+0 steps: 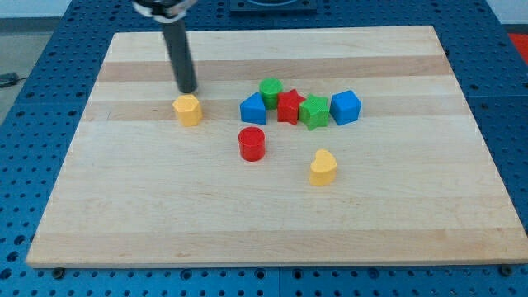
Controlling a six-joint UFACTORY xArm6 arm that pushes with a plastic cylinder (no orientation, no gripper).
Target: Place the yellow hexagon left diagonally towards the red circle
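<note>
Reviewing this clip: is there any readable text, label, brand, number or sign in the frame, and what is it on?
None readable. No text, number or logo shows on the wooden board, the blue perforated table, the dark rod or my tip.
The blocks are plain too: yellow hexagon, just below my tip in the view, and red circle.
The rod's mount at the view's top is cut off; any marking there is out of view.

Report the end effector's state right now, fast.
No gripper: my tip is a bare rod end, holding nothing, just above the yellow hexagon toward the view's top; whether they touch cannot be told.
</note>
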